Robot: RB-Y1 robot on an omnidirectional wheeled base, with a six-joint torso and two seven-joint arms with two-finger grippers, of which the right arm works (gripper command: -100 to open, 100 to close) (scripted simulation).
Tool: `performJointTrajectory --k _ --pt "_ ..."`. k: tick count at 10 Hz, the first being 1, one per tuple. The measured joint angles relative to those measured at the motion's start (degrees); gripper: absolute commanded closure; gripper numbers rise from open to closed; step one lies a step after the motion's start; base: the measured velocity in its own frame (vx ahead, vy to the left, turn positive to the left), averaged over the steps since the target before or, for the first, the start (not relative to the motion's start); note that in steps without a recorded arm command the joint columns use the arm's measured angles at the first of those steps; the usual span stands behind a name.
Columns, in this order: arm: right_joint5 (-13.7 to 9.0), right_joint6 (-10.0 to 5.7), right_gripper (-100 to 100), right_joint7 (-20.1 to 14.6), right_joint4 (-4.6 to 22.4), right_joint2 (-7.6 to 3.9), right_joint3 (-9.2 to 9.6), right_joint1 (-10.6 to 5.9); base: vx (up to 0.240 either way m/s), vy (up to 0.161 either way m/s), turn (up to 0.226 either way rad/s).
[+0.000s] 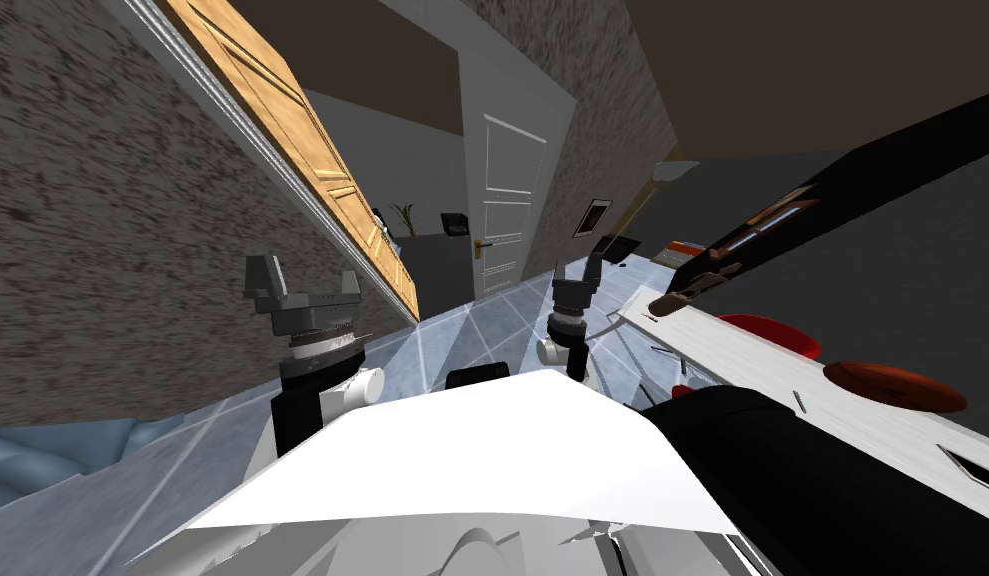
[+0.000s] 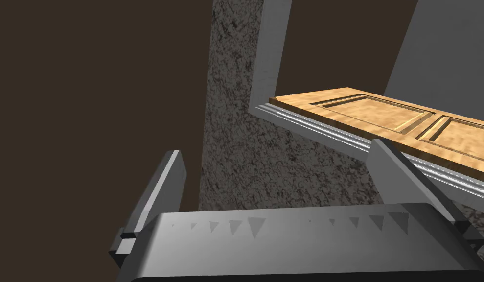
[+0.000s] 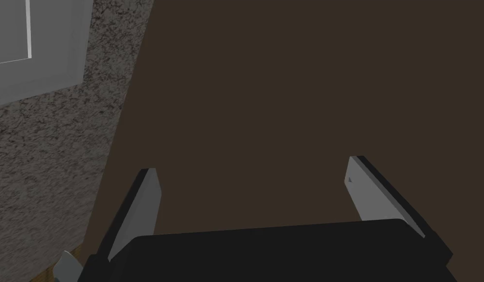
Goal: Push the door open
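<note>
Speckled grey wall [image 2: 236, 161]; wooden door [image 2: 373, 113] beyond the spread left jaws

We see a tan, wood-grained door [image 1: 282, 120] edged by ridged silver trim [image 2: 334, 132], a wall [image 1: 102, 200] speckled grey and black, a floor [image 1: 452, 345] of pale blue tiles, and a dark brown ceiling [image 1: 832, 70].

Left jaws wide apart; beyond them speckled wall [image 2: 236, 156], grey frame [image 2: 273, 49] & panelled wooden door [image 2: 373, 113].
</note>
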Motion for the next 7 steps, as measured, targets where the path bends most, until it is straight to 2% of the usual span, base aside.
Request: performJointTrajectory --k 4,7 --pt "0.13 1.46 -100 -0.16 5.06 -1.44 0.14 -3.15 0.130 -0.036 0.049" --pt "0.16 2.18 -100 -0.44 8.13 -2.38 0.45 -4.17 0.108 -0.044 0.036"
